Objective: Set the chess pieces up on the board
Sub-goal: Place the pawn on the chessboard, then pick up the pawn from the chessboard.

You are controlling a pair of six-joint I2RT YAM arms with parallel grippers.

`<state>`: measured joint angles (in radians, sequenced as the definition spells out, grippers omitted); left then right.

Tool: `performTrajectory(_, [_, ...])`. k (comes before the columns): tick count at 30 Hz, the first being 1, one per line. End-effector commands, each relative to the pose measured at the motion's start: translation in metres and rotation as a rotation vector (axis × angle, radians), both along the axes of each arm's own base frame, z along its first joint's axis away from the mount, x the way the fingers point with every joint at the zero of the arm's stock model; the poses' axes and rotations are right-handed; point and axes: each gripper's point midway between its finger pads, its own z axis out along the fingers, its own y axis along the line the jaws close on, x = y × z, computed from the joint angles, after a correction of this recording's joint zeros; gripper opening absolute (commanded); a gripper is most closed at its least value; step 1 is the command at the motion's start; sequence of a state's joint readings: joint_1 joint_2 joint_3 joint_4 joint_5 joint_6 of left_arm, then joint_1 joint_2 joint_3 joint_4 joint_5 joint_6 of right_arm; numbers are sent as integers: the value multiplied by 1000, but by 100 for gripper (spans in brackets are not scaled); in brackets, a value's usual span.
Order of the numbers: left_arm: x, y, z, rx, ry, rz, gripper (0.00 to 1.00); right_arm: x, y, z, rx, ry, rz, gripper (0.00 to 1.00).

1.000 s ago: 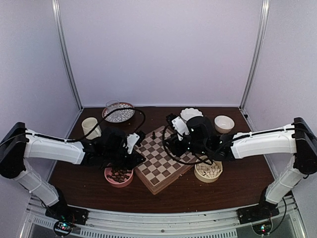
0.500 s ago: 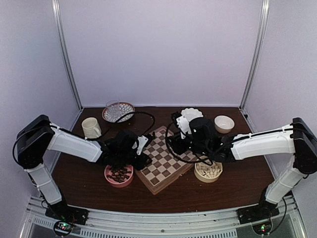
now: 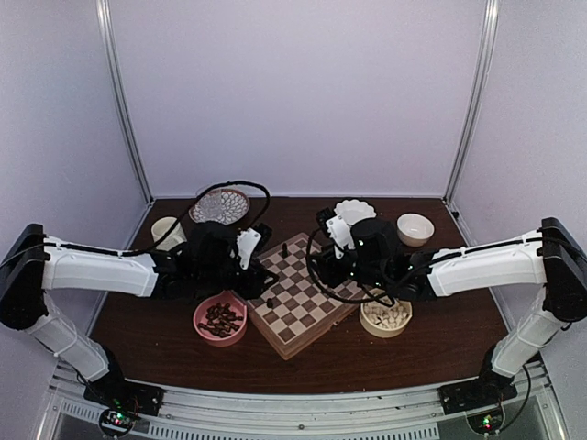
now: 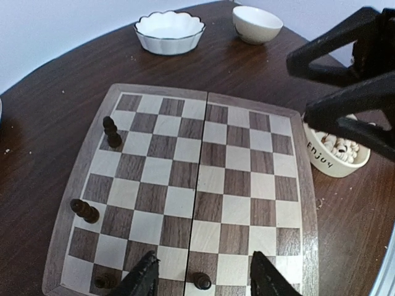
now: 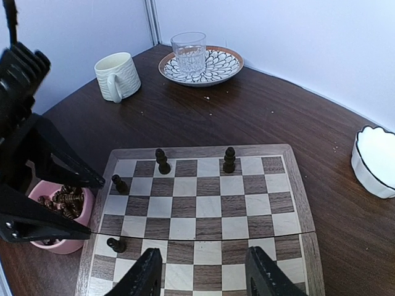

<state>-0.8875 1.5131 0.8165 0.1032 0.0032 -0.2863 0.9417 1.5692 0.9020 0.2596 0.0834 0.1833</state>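
Observation:
The board (image 3: 307, 310) lies at an angle between my arms, also shown as the board (image 4: 225, 185) and the board (image 5: 203, 203). Several dark chess pieces stand on it, among them a tall piece (image 5: 229, 160), another (image 5: 162, 161) and a pawn (image 5: 120, 184). My left gripper (image 4: 203, 259) is open above the board's edge row. A dark pawn (image 4: 202, 281) stands free between its fingers (image 4: 143, 277), touching neither. My right gripper (image 5: 203, 262) is open over the opposite side with nothing in it. More dark pieces fill the pink bowl (image 3: 220, 318).
A tan bowl (image 3: 385, 316) of cream pieces sits right of the board. Behind stand a scalloped white dish (image 4: 170, 31), a small white bowl (image 4: 257, 23), a cream mug (image 5: 116, 75) and a glass (image 5: 189, 52) on a patterned plate (image 5: 216, 65).
My left gripper has opened and let go of a dark pawn, which now stands on the board's edge row. The left arm has shifted slightly. The right arm has barely moved.

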Motion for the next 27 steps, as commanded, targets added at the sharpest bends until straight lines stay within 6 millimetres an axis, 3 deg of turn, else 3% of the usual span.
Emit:
performTrajectory(1, [-14,6,-11,18,53,-16,50,1,-3,2,10,-17,2,49])
performTrajectory(9, [-13,-3,-29,66,115,-38,50,3,-4,-4,2,-17,-15,50])
performTrajectory(16, [-11,-2,-52,156,181,-20,39,8,-12,-7,-6,-29,-65,51])
performTrajectory(27, [-10,-6,-62,190,210,-26,23,8,-13,-4,-18,-36,-64,51])
